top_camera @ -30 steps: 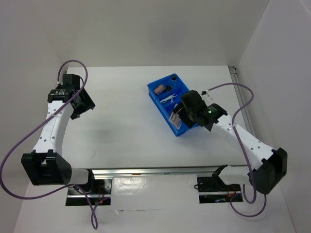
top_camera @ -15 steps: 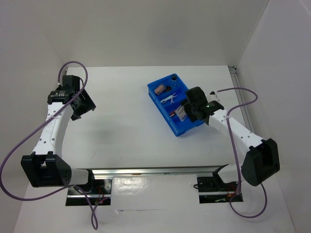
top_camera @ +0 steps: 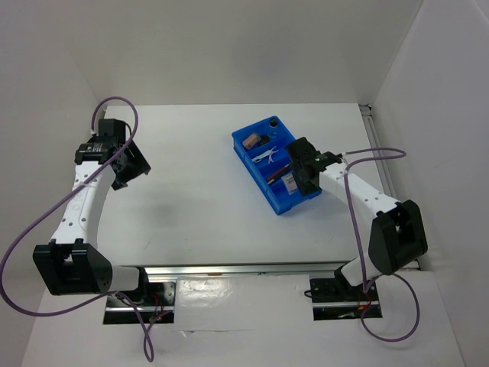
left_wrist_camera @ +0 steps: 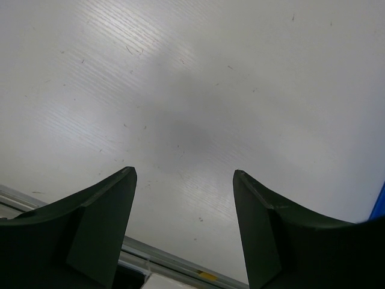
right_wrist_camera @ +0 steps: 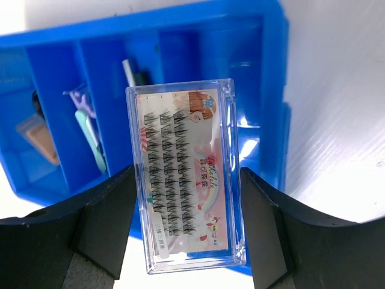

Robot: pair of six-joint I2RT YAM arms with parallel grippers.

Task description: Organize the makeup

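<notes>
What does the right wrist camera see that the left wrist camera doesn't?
Only the right wrist camera shows the right hand pinching a clear lash box over the slots of the blue tray, with a tan piece lying in one. Only the left wrist camera shows the left hand, open and holding nothing, and a metal rail. Both show white table and two dark fingers. A blue sliver at the edge of the left wrist picture may be the tray.

Blue tray [right_wrist_camera: 269, 78] partly behind the clear lash case [right_wrist_camera: 183, 174], its left end off-frame.
</notes>
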